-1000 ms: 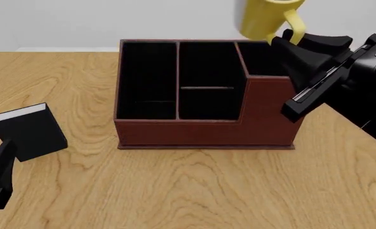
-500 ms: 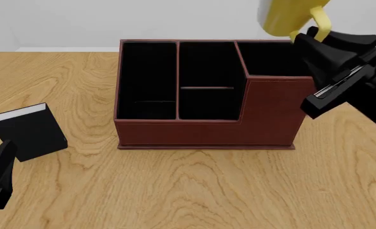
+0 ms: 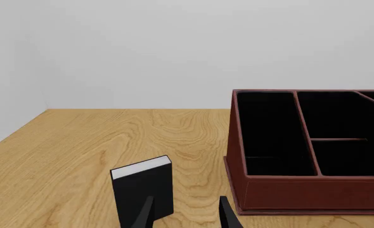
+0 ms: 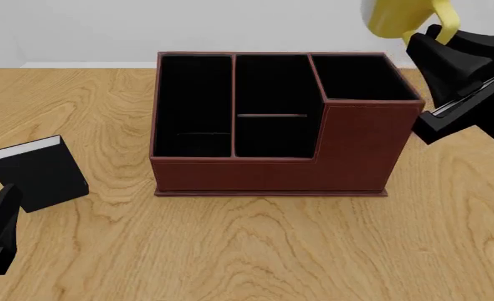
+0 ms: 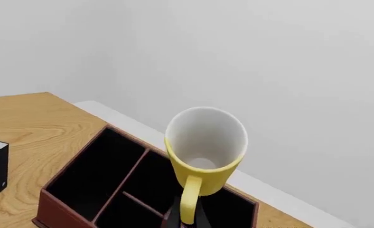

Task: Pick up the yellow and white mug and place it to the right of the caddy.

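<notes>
Yellow and white mug (image 4: pixel 400 17) aloft in front view, handle clamped in the right gripper (image 4: pixel 439 39), above the caddy (image 4: pixel 272 125) far-right corner, left wrist view, left gripper (image 3: pixel 185 214) jaws parted, black book (image 3: pixel 143 189) just ahead, right wrist view, mug mouth facing camera, handle pinched between the jaws

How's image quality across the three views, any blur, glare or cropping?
Front view: sharp, flat light, no glare; the mug is cropped by the top edge. Right wrist view: mug's white interior softly shaded. Left wrist view: crisp; caddy compartments render pure black, no detail; book shows no clear shadow.
</notes>
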You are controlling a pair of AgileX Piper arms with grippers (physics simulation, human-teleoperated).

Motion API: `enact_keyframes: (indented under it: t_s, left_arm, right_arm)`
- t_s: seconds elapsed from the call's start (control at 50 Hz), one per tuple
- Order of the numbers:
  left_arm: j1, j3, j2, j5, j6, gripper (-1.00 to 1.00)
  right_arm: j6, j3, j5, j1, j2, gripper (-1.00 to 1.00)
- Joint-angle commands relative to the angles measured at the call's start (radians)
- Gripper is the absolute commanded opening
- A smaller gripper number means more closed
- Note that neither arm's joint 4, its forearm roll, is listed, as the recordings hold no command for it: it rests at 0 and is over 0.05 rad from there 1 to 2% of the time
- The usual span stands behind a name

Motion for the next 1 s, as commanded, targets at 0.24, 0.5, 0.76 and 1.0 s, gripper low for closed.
enact_keyframes:
  t_s: [0.24, 0.5, 0.76, 1.0]
  left_arm:
    - [0.000, 0.000, -0.003, 0.003, 0.000, 1.00]
    - [0.000, -0.003, -0.010, 0.013, 0.000, 1.00]
    - [0.000, -0.001, -0.001, 0.002, 0.000, 1.00]
    - [0.000, 0.001, 0.010, -0.010, 0.000, 1.00]
  right_arm:
    - [0.011, -0.023, 0.030, -0.058, -0.026, -1.00]
    - [0.009, -0.010, 0.031, -0.123, -0.033, -1.00]
    - [0.022, -0.005, 0.037, -0.182, -0.044, -1.00]
    - [0.027, -0.010, 0.047, -0.244, -0.053, -1.00]
